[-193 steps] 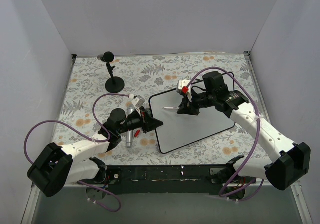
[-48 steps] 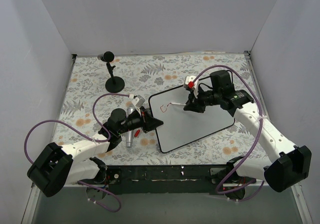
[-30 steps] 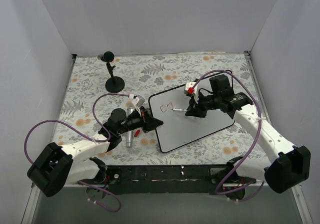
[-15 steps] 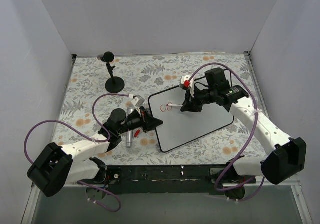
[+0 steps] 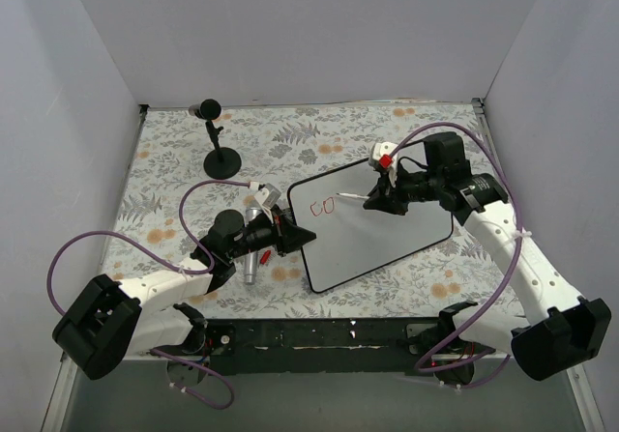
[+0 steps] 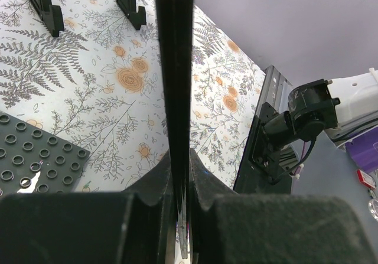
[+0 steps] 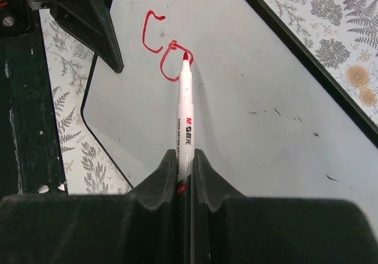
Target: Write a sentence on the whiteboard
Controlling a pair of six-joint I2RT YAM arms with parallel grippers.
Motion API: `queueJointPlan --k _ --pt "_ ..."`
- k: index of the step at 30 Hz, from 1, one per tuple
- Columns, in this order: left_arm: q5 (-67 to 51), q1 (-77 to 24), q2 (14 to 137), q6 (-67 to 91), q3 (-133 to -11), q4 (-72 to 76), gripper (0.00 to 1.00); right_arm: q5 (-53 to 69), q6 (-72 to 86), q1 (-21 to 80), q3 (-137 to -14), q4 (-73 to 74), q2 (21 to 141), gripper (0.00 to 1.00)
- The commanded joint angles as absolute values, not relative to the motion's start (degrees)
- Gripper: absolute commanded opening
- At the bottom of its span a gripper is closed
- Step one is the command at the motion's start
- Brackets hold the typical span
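Observation:
The whiteboard (image 5: 377, 234) lies tilted on the floral table. Its top left corner carries two thin red letters (image 5: 324, 206), a "c" and a nearly closed "o". My right gripper (image 5: 380, 198) is shut on a white marker (image 5: 354, 196). In the right wrist view the marker (image 7: 185, 110) sticks out from between the right gripper's (image 7: 185, 163) fingers, and its red tip is just off the board (image 7: 266, 134) at the second letter (image 7: 163, 66). My left gripper (image 5: 295, 237) is shut on the board's left edge. That edge shows as a black bar (image 6: 174, 69) between the fingers of the left gripper (image 6: 180, 178).
A black round-based stand (image 5: 221, 158) is at the back left. A silver cylinder (image 5: 250, 260) and a small red cap (image 5: 263, 256) lie by the left gripper. A dark perforated plate (image 6: 29, 152) and two black stand feet (image 6: 47, 7) show in the left wrist view. White walls enclose the table.
The right gripper has moved the marker over the board's top left corner and then shifted right. Red strokes have appeared there, first a "c", then a second rounded letter. The left arm has not moved.

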State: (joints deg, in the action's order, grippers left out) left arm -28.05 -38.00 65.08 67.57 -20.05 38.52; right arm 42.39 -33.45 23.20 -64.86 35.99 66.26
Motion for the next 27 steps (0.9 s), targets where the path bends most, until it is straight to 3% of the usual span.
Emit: queueJointPlan --k 1,27 --pt "-27.33 -38.14 64.78 64.16 -20.04 39.29 0.00 43.33 -34.45 21.71 -63.63 35.68 65.83 0.01" --pt "-27.95 -38.14 64.25 64.07 -19.95 39.29 0.00 42.36 -32.43 21.62 -62.23 33.57 69.79 0.01"
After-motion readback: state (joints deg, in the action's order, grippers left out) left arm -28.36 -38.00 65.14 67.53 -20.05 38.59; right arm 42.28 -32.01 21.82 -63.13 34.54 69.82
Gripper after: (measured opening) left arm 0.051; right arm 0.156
